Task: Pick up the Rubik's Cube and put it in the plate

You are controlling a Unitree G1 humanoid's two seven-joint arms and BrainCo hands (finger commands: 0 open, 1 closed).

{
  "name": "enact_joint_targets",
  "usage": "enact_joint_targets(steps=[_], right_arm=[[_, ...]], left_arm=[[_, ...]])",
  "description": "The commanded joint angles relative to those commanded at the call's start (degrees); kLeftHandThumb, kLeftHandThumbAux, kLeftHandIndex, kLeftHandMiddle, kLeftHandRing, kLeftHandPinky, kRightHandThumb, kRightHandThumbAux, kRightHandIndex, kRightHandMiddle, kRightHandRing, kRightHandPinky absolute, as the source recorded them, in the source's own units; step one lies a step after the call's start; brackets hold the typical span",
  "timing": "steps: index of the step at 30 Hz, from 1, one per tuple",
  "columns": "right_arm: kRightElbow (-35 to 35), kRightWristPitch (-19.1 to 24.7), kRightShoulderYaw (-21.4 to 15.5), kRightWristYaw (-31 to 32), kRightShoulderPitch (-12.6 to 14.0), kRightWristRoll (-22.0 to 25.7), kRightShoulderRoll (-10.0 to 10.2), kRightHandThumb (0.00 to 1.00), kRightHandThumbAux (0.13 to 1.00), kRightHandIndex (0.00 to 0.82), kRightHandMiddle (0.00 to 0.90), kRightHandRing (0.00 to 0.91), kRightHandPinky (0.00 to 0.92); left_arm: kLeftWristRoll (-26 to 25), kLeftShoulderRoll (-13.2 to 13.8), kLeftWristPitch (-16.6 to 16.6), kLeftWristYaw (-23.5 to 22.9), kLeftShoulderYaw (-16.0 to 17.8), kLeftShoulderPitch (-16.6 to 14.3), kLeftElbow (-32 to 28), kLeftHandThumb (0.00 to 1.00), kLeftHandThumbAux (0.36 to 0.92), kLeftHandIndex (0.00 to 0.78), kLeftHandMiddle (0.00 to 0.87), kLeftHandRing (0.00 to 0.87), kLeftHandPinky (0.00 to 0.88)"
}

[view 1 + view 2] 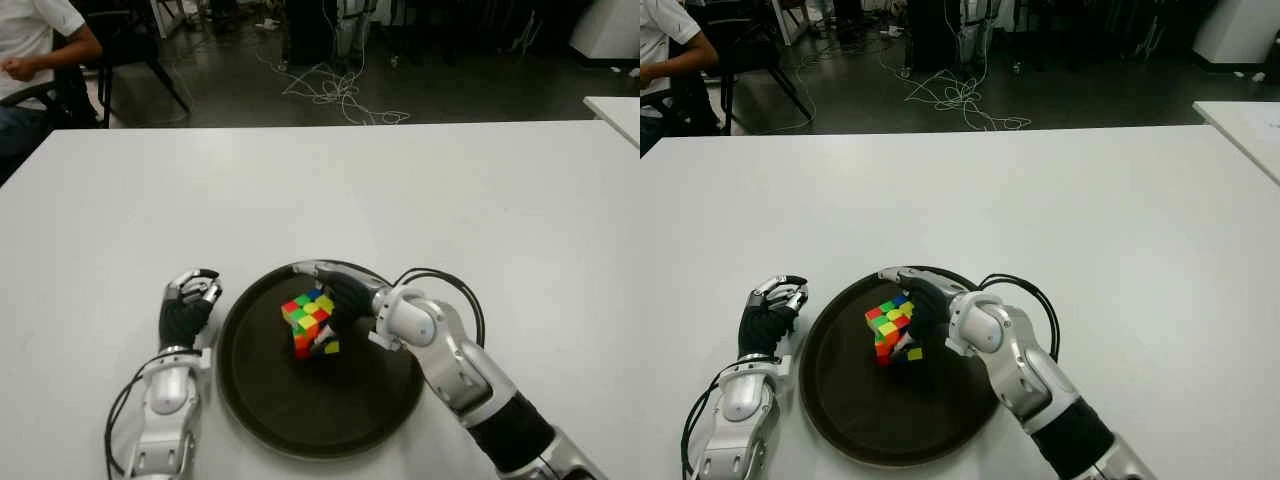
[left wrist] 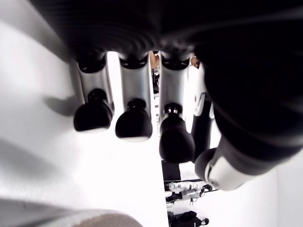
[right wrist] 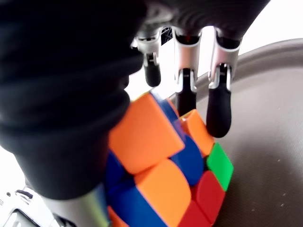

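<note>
The Rubik's Cube [image 1: 308, 320] is inside the dark round plate [image 1: 260, 400], tilted up on one edge near the plate's middle. My right hand [image 1: 345, 295] comes in from the right and is closed round the cube: in the right wrist view the cube [image 3: 156, 175] lies against the palm. Its fingers [image 3: 218, 111] reach over the far side, and one fingertip touches the cube. My left hand [image 1: 190, 302] shows on the white table just left of the plate, fingers curled and holding nothing.
The white table [image 1: 330, 190] stretches far ahead and to both sides. A person sits on a chair [image 1: 30, 70] beyond the far left corner. Cables [image 1: 335, 95] lie on the floor behind the table. The corner of another table [image 1: 615, 110] is at the right.
</note>
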Motion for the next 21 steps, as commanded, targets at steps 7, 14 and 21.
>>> enact_joint_targets(steps=[7, 14, 21], right_arm=[[-0.3, -0.3, 0.1, 0.3, -0.4, 0.0, -0.7, 0.0, 0.932, 0.071, 0.111, 0.093, 0.109], [-0.9, 0.3, 0.2, 0.2, -0.5, -0.1, -0.9, 0.0, 0.929, 0.065, 0.106, 0.088, 0.097], [-1.3, 1.4, 0.5, 0.7, -0.8, -0.3, -1.0, 0.0, 0.924, 0.071, 0.111, 0.097, 0.097]], left_arm=[[-0.1, -0.2, 0.5, 0.2, 0.1, -0.1, -0.1, 0.712, 0.704, 0.444, 0.819, 0.83, 0.809], [-0.2, -0.3, 0.3, 0.1, 0.1, 0.0, -0.3, 0.711, 0.704, 0.444, 0.823, 0.832, 0.812], [-0.2, -0.3, 0.2, 0.3, 0.2, -0.1, -0.2, 0.711, 0.704, 0.444, 0.825, 0.835, 0.815]])
